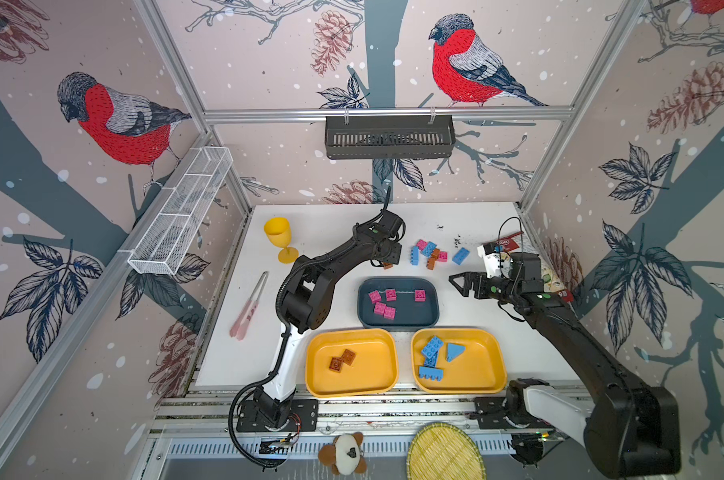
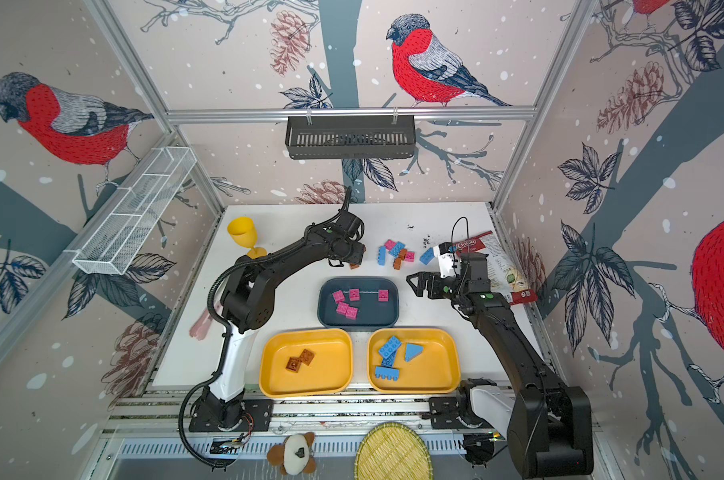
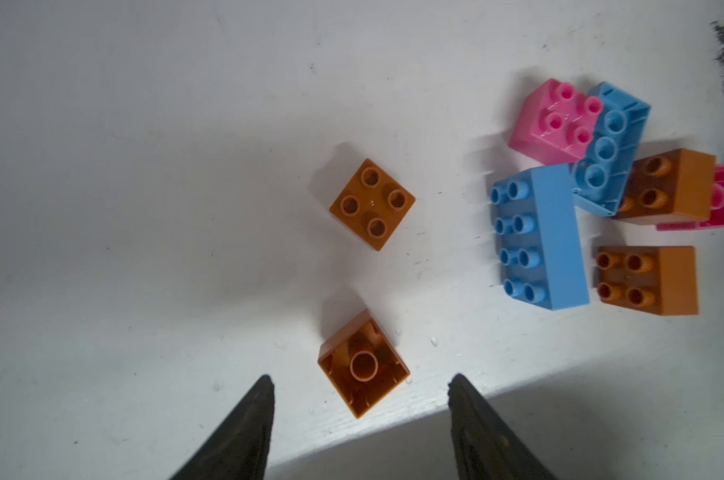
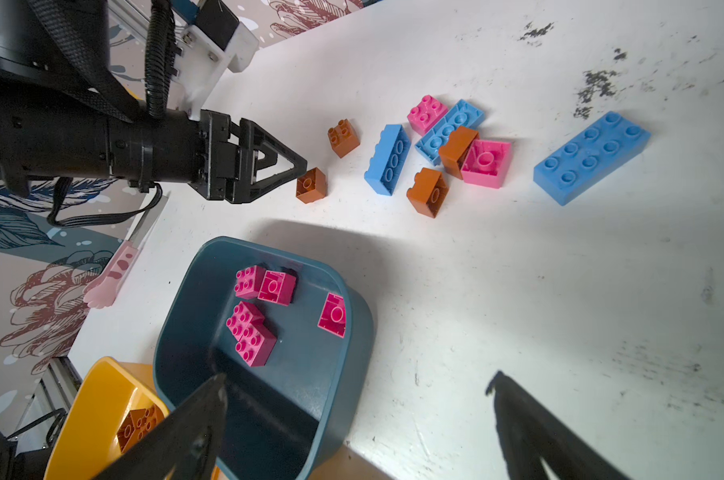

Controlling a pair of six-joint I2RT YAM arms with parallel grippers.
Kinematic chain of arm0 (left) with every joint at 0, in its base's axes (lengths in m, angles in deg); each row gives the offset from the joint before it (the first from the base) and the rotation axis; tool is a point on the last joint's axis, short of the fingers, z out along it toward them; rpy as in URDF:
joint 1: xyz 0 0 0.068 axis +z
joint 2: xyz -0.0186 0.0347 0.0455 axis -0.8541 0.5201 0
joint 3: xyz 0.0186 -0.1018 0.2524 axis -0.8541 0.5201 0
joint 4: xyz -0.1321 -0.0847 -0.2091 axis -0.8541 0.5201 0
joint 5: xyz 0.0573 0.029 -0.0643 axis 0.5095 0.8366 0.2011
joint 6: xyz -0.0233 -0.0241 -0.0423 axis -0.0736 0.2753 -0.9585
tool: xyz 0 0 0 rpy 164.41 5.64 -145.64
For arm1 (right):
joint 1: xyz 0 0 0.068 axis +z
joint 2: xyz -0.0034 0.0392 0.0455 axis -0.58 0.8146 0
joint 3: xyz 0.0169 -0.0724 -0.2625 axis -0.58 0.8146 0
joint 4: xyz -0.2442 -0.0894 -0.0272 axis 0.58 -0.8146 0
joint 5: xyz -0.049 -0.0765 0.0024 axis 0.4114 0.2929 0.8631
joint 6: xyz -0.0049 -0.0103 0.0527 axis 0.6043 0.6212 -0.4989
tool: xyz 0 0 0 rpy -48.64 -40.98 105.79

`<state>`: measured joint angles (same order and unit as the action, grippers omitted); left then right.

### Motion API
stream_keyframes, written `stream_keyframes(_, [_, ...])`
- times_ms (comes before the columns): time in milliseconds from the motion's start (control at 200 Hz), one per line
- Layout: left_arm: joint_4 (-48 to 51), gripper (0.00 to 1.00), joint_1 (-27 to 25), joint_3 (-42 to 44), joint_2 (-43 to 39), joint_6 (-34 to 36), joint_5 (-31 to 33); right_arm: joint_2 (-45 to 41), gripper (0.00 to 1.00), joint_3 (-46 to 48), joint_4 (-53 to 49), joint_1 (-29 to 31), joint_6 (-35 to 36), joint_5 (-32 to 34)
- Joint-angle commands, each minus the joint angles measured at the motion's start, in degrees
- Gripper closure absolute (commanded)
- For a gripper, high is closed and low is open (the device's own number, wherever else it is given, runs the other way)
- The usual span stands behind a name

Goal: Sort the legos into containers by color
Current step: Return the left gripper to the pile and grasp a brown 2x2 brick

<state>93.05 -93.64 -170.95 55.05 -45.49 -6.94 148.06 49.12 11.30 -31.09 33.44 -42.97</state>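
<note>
left gripper (image 3: 361,379): parted, empty; upturned brown brick (image 3: 363,363) sits just ahead between its tips, seemingly lined up for a pinch. loose bricks (image 3: 539,232) cluster beyond. right gripper (image 4: 357,378): spread wide, empty, beside teal tray (image 4: 177,332), likely out of the way.

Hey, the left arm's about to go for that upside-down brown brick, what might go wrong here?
1. The upturned brown brick sits cornerwise to the open left pincer, so closing may catch its corners and spin or flick it away.
2. The studs-up brown brick close by could get nudged.
3. In the mixed pile, bricks lean on each other, so lifting one may tumble others.
</note>
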Motion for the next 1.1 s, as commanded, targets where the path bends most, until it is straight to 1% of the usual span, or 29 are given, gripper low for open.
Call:
stream_keyframes(0, [1.27, 0.33, 0.05, -0.79, 1.04, -3.73, 2.51, 1.22, 0.01, -0.86, 1.52, -0.04, 1.54, -1.83])
stream_keyframes(360, [1.64, 0.33, -1.35, -1.06, 3.61, -7.78, 2.0, 2.75, 0.01, -0.79, 3.03, -0.05, 1.63, -3.4])
stream_keyframes(595, [3.21, 0.34, -2.08, -2.46, 5.33, -10.14, 4.15, 2.32, 0.01, -0.09, 3.63, -0.05, 1.65, -3.47])
stream_keyframes(675, [3.56, 0.37, -2.7, -2.57, 5.49, -10.75, 5.97, 2.33, 0.01, -0.08, 3.65, -0.05, 1.6, -3.42])
stream_keyframes(811, [4.67, 0.44, -2.9, -2.75, 5.69, -11.15, 6.8, 2.59, 0.01, -0.02, 3.87, -0.05, 1.68, -3.5])
stream_keyframes(1091, [5.19, 0.65, -2.7, -3.64, 6.19, -10.11, 7.09, 2.59, 0.01, -0.09, 4.0, -0.14, 1.62, -3.39])
